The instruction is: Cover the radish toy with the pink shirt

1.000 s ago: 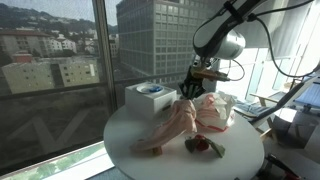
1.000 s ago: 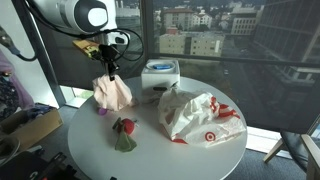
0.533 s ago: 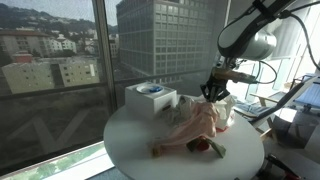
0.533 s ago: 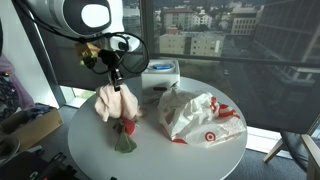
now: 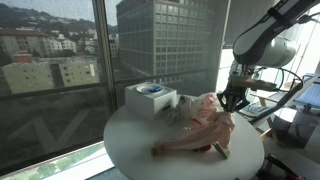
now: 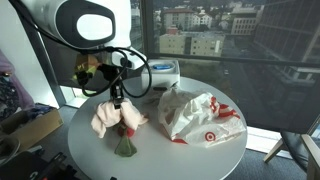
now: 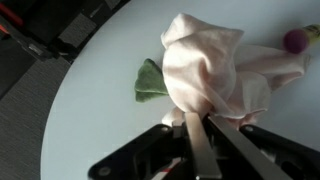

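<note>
My gripper (image 7: 199,128) is shut on the pink shirt (image 7: 215,70) and holds it bunched, draped down onto the round white table (image 7: 90,110). The shirt hangs over the radish toy; only the toy's green leaves (image 7: 150,80) stick out at the shirt's left edge in the wrist view. In an exterior view the gripper (image 6: 117,100) holds the shirt (image 6: 115,117) over the leaves (image 6: 125,147). In an exterior view the shirt (image 5: 205,125) trails across the table below the gripper (image 5: 233,103).
A white box with a small blue thing on top (image 6: 160,72) stands at the back of the table. A white plastic bag with red marks (image 6: 195,115) lies beside the shirt. A small yellow tube with a purple end (image 7: 296,40) lies by the shirt. Windows surround the table.
My gripper has carried the pink shirt across the table towards the front and lowered it over the radish toy. The toy's red body, seen earlier, still shows below the shirt.
</note>
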### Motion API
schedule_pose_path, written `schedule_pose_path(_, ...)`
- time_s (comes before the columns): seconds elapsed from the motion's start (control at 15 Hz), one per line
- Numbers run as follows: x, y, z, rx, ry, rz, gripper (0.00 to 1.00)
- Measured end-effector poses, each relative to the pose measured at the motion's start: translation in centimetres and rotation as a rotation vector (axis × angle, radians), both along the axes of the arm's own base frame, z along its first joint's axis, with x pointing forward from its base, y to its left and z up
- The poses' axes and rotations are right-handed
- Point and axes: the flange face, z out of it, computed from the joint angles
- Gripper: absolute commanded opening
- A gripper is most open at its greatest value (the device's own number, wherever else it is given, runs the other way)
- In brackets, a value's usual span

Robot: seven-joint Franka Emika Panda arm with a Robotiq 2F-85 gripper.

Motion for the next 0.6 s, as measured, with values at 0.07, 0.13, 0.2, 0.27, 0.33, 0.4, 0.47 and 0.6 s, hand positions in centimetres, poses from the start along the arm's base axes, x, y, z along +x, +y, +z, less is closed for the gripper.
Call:
schedule_pose_path(0.07,-0.1,-0.5,-0.7,-0.008,0.006,-0.006,0.32)
schedule_pose_path(0.13,-0.1,-1.0,-1.6,-0.016,0.015,-0.007,0.33)
schedule_pose_path(0.2,0.0,-1.3,-2.7,-0.024,0.026,-0.006,0.4)
schedule_pose_path(0.27,0.2,-1.4,-3.8,-0.035,0.038,0.003,0.47)
schedule_pose_path(0.33,0.4,-1.6,-5.0,-0.052,0.046,0.02,0.54)
schedule_pose_path(0.4,0.7,-1.6,-6.0,-0.072,0.052,0.043,0.63)
schedule_pose_path(0.47,1.1,-1.6,-7.0,-0.094,0.058,0.07,0.69)
schedule_pose_path(0.6,2.1,-1.4,-8.2,-0.159,0.07,0.127,0.85)
